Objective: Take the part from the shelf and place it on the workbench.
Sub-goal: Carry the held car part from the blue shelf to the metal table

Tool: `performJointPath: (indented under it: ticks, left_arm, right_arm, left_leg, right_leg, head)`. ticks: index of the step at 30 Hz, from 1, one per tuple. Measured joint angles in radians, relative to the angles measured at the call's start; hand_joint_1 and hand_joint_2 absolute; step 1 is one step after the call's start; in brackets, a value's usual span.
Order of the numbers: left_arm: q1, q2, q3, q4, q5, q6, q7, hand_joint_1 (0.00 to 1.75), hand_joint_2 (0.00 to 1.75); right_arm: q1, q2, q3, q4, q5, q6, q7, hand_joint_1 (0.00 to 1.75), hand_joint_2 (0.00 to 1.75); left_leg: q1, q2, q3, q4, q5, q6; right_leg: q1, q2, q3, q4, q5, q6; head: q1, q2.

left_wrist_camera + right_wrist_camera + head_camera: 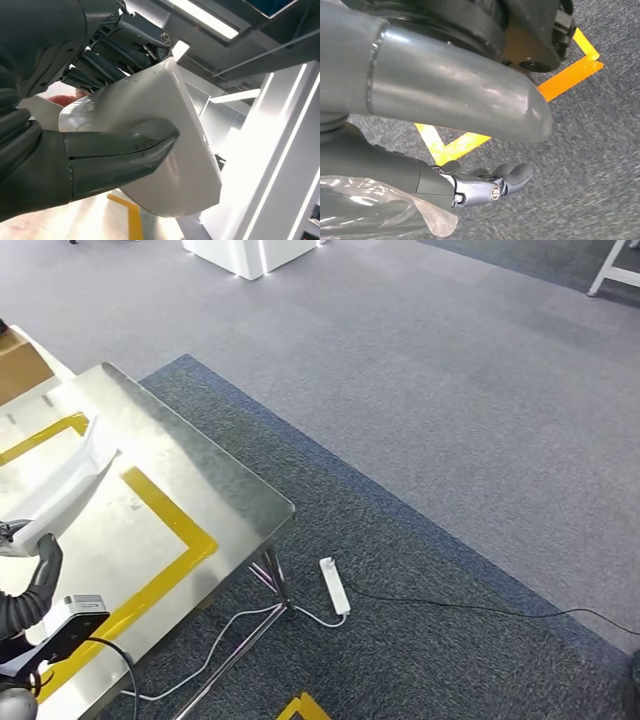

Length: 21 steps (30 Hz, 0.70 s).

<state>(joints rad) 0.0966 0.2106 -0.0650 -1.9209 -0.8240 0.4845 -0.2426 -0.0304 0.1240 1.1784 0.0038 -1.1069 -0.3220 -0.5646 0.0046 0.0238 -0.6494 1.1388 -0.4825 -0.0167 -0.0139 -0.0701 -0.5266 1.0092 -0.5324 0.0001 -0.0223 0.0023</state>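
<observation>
**Part carried over the workbench, release still pending**

The head view shows a stainless-steel workbench (189, 480) marked with a rectangle of yellow tape (170, 515), standing on dark grey carpet. The long, glossy white moulded part (64, 490) lies low over the bench top, largely inside the taped rectangle. Whether its far end touches the steel cannot be told. The left hand (38, 575) reaches in at the picture's lower left, at the near end of the part. In the left wrist view the grip is plain: the thick grey thumb (124, 152) presses across one face of the white part (177, 165), while the dark fingers (113, 55) wrap over its opposite edge, so the hand is clamped on the part.

The right hand (486, 185) hangs above carpet and orange floor tape (569, 75), its fingers lying extended, slightly curled, and holding nothing.

A white power strip (334, 586) with its cable lies on the carpet beside the bench leg.

Judged from this arrangement, the fetching of the part appears complete and the carry nearly so. What remains is to settle the part fully on the bench surface, release the grip, and draw the hand clear.
</observation>
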Motion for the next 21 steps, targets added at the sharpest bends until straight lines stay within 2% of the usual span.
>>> performJointPath:
  ticks: [2, 3, 5, 6, 7, 8, 9, 10, 11, 12, 13, 14, 15, 16, 17, 18, 20, 21]
  left_arm:
    - [-0.001, 0.0, 0.0, -0.001, 0.0, 0.0, 0.0, 1.75, 1.75]
    - [-0.001, 0.0, 0.001, -0.002, 0.0, 0.0, 0.0, 1.75, 1.75]
    - [0.002, 0.001, 0.004, -0.004, 0.0, 0.0, 0.0, 1.75, 1.75]
    - [0.003, 0.001, 0.006, -0.006, -0.001, 0.0, 0.0, 1.75, 1.75]
    - [0.003, 0.001, 0.007, -0.007, -0.001, 0.0, 0.0, 1.75, 1.75]
    - [0.002, 0.001, 0.008, -0.009, -0.001, -0.001, 0.001, 1.75, 1.75]
    - [0.001, 0.001, 0.008, -0.01, -0.002, -0.001, 0.001, 1.75, 1.75]
    - [0.0, 0.0, 0.007, -0.011, -0.002, -0.002, 0.001, 1.75, 1.75]
    - [0.001, 0.0, 0.007, -0.011, -0.002, -0.003, 0.002, 1.75, 1.75]
    - [0.001, -0.001, 0.007, -0.011, -0.003, -0.004, 0.004, 1.75, 1.75]
    - [0.001, -0.001, 0.007, -0.011, -0.003, -0.005, 0.006, 1.75, 1.75]
    - [0.001, -0.001, 0.007, -0.011, -0.003, -0.006, 0.007, 1.75, 1.75]
    - [0.001, -0.001, 0.007, -0.011, -0.004, -0.006, 0.008, 1.75, 1.75]
    - [0.0, -0.001, 0.007, -0.011, -0.004, -0.006, 0.009, 1.75, 1.75]
    - [0.0, 0.0, 0.007, -0.011, -0.004, -0.007, 0.009, 1.75, 1.75]
    - [-0.001, 0.0, 0.007, -0.011, -0.004, -0.008, 0.009, 1.75, 1.75]
    - [0.0, 0.0, 0.008, -0.011, -0.005, -0.009, 0.01, 1.75, 1.75]
    - [0.002, 0.001, 0.008, -0.011, -0.004, -0.009, 0.01, 1.75, 1.75]
  right_arm:
    - [-0.001, 0.0, 0.0, 0.0, 0.002, 0.0, 0.0, 0.0, 0.0]
    - [-0.001, 0.0, 0.0, 0.0, 0.003, 0.0, 0.001, 0.0, 0.0]
    - [-0.003, 0.0, 0.0, 0.0, 0.005, 0.0, 0.002, 0.0, 0.0]
    - [-0.004, 0.0, 0.0, 0.0, 0.005, 0.0, 0.002, 0.0, 0.0]
    - [-0.005, 0.0, 0.0, 0.0, 0.006, 0.0, 0.002, 0.0, 0.0]
    - [-0.006, 0.0, 0.0, 0.0, 0.006, 0.0, 0.002, 0.0, 0.0]
    - [-0.005, 0.0, 0.0, 0.0, 0.006, 0.0, 0.002, 0.0, 0.0]
    - [-0.003, 0.0, 0.001, 0.0, 0.007, -0.001, 0.004, 0.0, 0.0]
    - [0.0, 0.0, 0.001, 0.0, 0.007, -0.001, 0.005, 0.0, 0.0]
    - [0.001, 0.0, 0.002, 0.0, 0.008, -0.002, 0.006, 0.0, 0.0]
    - [0.002, 0.0, 0.003, 0.0, 0.009, -0.002, 0.007, 0.0, 0.0]
    - [0.002, 0.0, 0.005, 0.0, 0.009, -0.002, 0.007, 0.0, 0.0]
    - [0.002, 0.0, 0.006, 0.0, 0.009, -0.003, 0.008, 0.0, 0.0]
    - [0.001, 0.0, 0.007, 0.0, 0.01, -0.003, 0.008, 0.0, 0.0]
    - [0.001, 0.0, 0.007, 0.0, 0.01, -0.004, 0.008, 0.0, 0.0]
    - [0.001, 0.0, 0.008, 0.0, 0.01, -0.004, 0.009, 0.0, 0.0]
    - [0.002, 0.0, 0.011, 0.0, 0.01, -0.004, 0.009, 0.0, 0.0]
    - [0.001, 0.0, 0.013, 0.0, 0.011, -0.004, 0.009, 0.0, 0.0]
  left_leg:
    - [-0.012, 0.04, 0.049, -0.098, 0.025, 0.013]
    - [-0.017, 0.048, 0.055, -0.113, 0.022, 0.019]
    - [-0.017, 0.029, 0.055, -0.121, 0.022, 0.03]
    - [-0.013, 0.017, 0.058, -0.126, 0.024, 0.035]
    - [-0.01, 0.006, 0.061, -0.132, 0.027, 0.041]
    - [-0.006, -0.005, 0.064, -0.136, 0.03, 0.046]
    - [-0.005, -0.016, 0.064, -0.137, 0.03, 0.048]
    - [-0.005, -0.028, 0.064, -0.137, 0.03, 0.051]
    - [-0.005, -0.041, 0.064, -0.136, 0.03, 0.052]
    - [-0.005, -0.055, 0.064, -0.136, 0.029, 0.053]
    - [-0.005, -0.07, 0.065, -0.135, 0.028, 0.052]
    - [-0.004, -0.085, 0.066, -0.134, 0.027, 0.05]
    - [-0.003, -0.098, 0.066, -0.131, 0.025, 0.047]
    - [-0.003, -0.111, 0.063, -0.125, 0.022, 0.043]
    - [-0.003, -0.123, 0.059, -0.121, 0.02, 0.038]
    - [-0.002, -0.133, 0.055, -0.118, 0.02, 0.032]
    - [0.002, -0.156, 0.048, -0.118, 0.023, 0.02]
    - [0.002, -0.151, 0.046, -0.115, 0.021, 0.015]
  right_leg:
    - [0.005, -0.021, 0.007, 0.0, -0.007, 0.008]
    - [0.007, -0.031, 0.009, -0.002, -0.01, 0.013]
    - [0.009, -0.05, 0.016, -0.007, -0.015, 0.025]
    - [0.007, -0.038, 0.017, -0.003, -0.022, 0.031]
    - [0.006, -0.015, 0.01, 0.016, -0.036, 0.036]
    - [0.004, 0.015, -0.01, 0.057, -0.059, 0.039]
    - [0.003, 0.045, -0.042, 0.119, -0.086, 0.041]
    - [0.003, 0.06, -0.08, 0.189, -0.113, 0.043]
    - [0.003, 0.066, -0.115, 0.247, -0.128, 0.044]
    - [0.003, 0.068, -0.137, 0.274, -0.124, 0.045]
    - [0.002, 0.07, -0.141, 0.262, -0.1, 0.045]
    - [0.001, 0.077, -0.125, 0.21, -0.058, 0.045]
    - [-0.001, 0.097, -0.101, 0.143, -0.018, 0.043]
    - [-0.004, 0.122, -0.076, 0.08, 0.008, 0.041]
    - [-0.006, 0.144, -0.055, 0.035, 0.022, 0.037]
    - [-0.007, 0.157, -0.045, 0.016, 0.021, 0.033]
    - [-0.006, 0.144, -0.035, 0.01, 0.017, 0.021]
    - [-0.006, 0.131, -0.032, 0.007, 0.019, 0.016]
  head:
    - [0.0, 0.0]
    - [0.0, 0.0]
    - [0.0, 0.0]
    - [0.001, 0.0]
    - [0.003, 0.0]
    - [0.005, 0.0]
    - [0.007, 0.0]
    - [0.008, 0.0]
    - [0.008, 0.0]
    - [0.008, 0.0]
    - [0.009, 0.0]
    - [0.009, 0.0]
    - [0.01, 0.0]
    - [0.01, 0.0]
    - [0.01, 0.0]
    - [0.01, 0.0]
    - [0.009, 0.0]
    - [0.009, 0.0]
